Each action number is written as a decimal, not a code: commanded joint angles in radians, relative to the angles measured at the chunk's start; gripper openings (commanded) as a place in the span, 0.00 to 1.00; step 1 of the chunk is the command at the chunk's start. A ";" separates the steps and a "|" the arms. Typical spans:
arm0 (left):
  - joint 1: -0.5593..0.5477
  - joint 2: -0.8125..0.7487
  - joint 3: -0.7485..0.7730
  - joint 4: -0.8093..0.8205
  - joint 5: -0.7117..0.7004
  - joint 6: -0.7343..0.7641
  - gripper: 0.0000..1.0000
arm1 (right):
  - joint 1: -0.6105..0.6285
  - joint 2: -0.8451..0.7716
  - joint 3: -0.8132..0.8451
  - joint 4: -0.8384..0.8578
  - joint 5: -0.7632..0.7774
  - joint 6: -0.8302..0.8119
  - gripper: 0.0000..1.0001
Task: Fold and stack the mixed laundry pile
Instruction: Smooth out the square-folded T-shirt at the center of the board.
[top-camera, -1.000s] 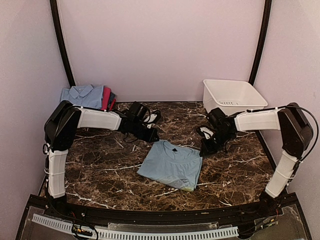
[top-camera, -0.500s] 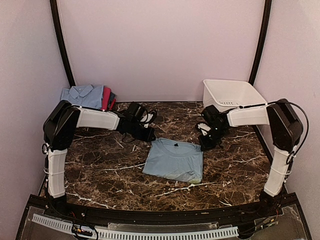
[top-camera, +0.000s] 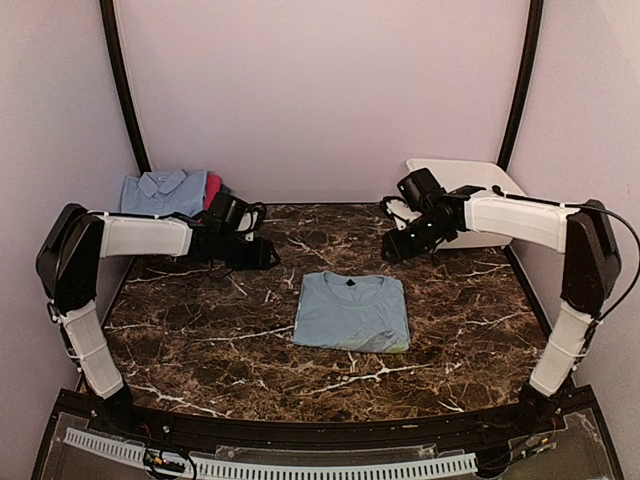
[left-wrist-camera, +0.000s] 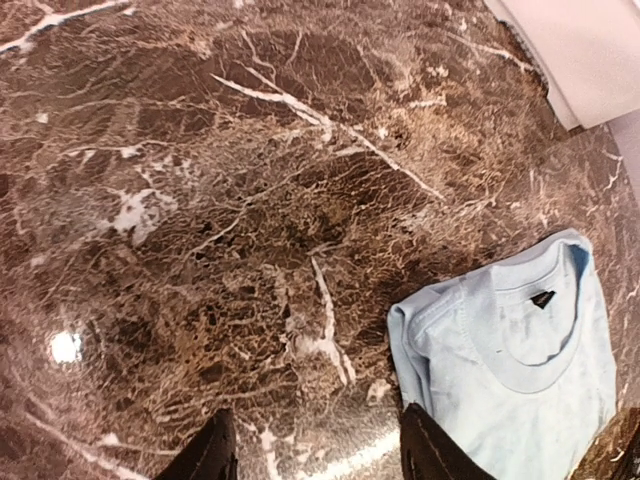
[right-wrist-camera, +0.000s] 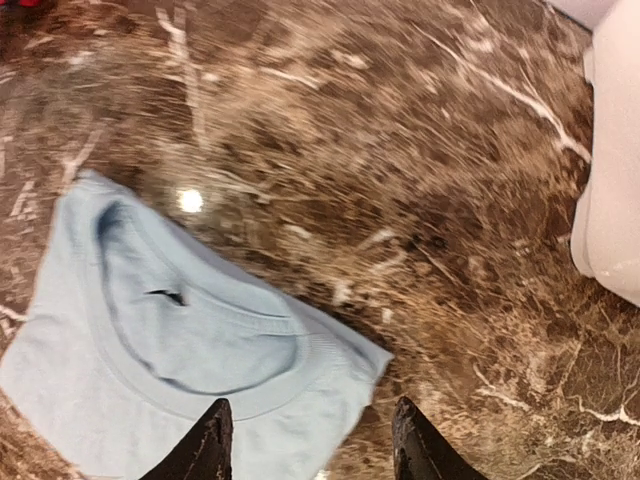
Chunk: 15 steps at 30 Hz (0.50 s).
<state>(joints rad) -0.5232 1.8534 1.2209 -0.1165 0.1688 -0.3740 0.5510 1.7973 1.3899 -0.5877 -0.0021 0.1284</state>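
A folded pale blue tee (top-camera: 352, 311) lies flat in the middle of the dark marble table, collar toward the back. It also shows at the lower right in the left wrist view as the tee (left-wrist-camera: 520, 370), and at the lower left in the right wrist view as the tee (right-wrist-camera: 170, 370). My left gripper (top-camera: 262, 254) hovers to the tee's back left, open and empty, as my left gripper (left-wrist-camera: 318, 458). My right gripper (top-camera: 395, 243) hovers to the tee's back right, open and empty, as my right gripper (right-wrist-camera: 310, 448). A folded stack (top-camera: 172, 192) of pale blue collared shirt, pink and dark pieces sits at the back left.
A white plastic tub (top-camera: 470, 190) stands at the back right, just behind my right arm; its wall (right-wrist-camera: 612, 200) shows at the right edge of the right wrist view. Pink walls close in the table on three sides.
Both grippers let go of the tee's top corners, opened, and drew back and outward. The tee, earlier skewed, now lies square and flat.
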 joint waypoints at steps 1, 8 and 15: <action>0.013 -0.126 -0.091 0.023 0.028 -0.067 0.55 | 0.188 -0.085 0.006 0.004 -0.036 -0.012 0.49; 0.031 -0.254 -0.256 0.070 0.085 -0.185 0.57 | 0.401 0.012 0.048 0.021 -0.003 0.015 0.49; 0.036 -0.300 -0.322 0.095 0.125 -0.224 0.57 | 0.552 0.201 0.176 -0.013 0.070 0.011 0.46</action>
<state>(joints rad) -0.4953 1.6085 0.9203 -0.0620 0.2562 -0.5610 1.0405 1.9240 1.4868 -0.5770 0.0105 0.1329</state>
